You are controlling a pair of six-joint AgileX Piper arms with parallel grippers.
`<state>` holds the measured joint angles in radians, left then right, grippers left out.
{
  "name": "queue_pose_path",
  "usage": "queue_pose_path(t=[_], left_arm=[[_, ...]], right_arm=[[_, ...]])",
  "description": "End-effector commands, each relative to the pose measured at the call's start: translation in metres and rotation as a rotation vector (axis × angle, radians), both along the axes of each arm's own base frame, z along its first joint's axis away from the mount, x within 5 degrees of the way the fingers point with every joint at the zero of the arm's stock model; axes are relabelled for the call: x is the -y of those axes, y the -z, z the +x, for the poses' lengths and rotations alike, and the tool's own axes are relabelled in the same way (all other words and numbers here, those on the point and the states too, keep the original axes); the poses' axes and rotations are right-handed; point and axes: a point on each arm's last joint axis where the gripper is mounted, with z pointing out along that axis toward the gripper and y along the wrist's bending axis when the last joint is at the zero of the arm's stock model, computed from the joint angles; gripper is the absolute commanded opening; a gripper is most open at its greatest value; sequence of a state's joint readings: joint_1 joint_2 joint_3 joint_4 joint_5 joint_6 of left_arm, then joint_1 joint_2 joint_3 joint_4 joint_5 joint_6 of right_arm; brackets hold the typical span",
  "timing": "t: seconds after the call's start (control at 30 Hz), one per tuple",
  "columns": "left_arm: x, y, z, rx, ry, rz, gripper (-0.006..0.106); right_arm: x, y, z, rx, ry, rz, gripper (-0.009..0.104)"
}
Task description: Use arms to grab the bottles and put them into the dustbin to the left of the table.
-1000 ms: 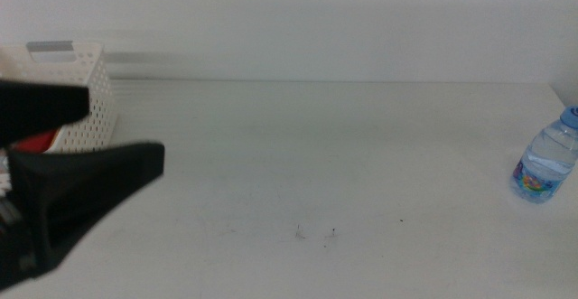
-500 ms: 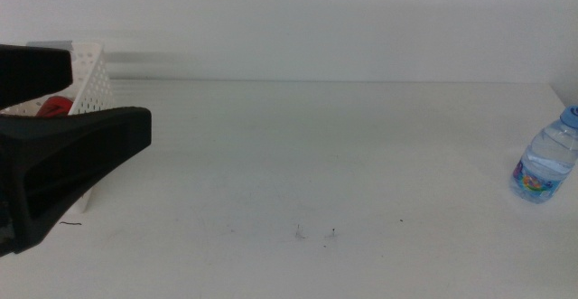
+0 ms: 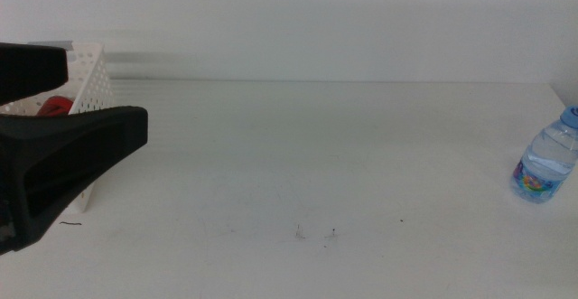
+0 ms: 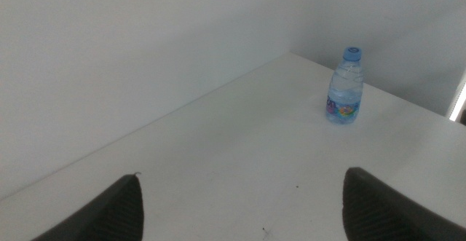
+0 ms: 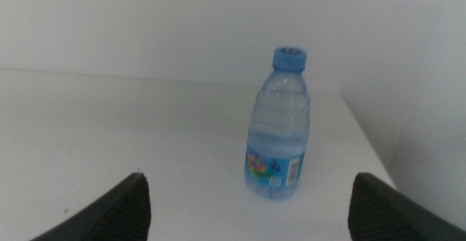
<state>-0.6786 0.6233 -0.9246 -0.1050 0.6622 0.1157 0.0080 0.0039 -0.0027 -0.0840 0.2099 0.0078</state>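
A small clear water bottle (image 3: 545, 163) with a blue cap stands upright near the table's right edge. The left wrist view shows the bottle (image 4: 344, 88) far off, and the right wrist view shows the bottle (image 5: 280, 135) close ahead. My left gripper (image 3: 107, 96) is open and holds nothing (image 4: 242, 177). It hangs at the far left, in front of the white perforated dustbin (image 3: 93, 71). A red can (image 3: 56, 107) lies inside the dustbin. My right gripper (image 5: 251, 179) is open, facing the bottle, and is out of the middle view.
The white table (image 3: 307, 154) stretches bare between the dustbin and the bottle, with a few dark specks (image 3: 316, 234) near the front. A white wall stands behind. The bottle is close to the table's right edge and far corner.
My left gripper has shifted a little to the left and upward in the picture over the past second, then held still. The water bottle has not moved.
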Motion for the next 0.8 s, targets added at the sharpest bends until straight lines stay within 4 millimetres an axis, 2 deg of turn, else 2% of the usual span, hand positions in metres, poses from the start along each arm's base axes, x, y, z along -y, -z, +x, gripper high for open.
queue_pose_path(t=[0.0,0.37,0.77], left_arm=[[0.000,-0.002,0.000,0.004,0.004,-0.012,0.094],[0.000,-0.002,0.000,0.004,0.004,-0.012,0.094],[0.000,-0.002,0.000,0.004,0.004,-0.012,0.094]], right_arm=[[0.000,-0.004,0.000,0.053,0.004,-0.032,0.091],[-0.001,-0.014,0.004,0.143,-0.010,-0.008,0.091],[-0.004,-0.010,0.038,0.039,-0.038,-0.010,0.091]])
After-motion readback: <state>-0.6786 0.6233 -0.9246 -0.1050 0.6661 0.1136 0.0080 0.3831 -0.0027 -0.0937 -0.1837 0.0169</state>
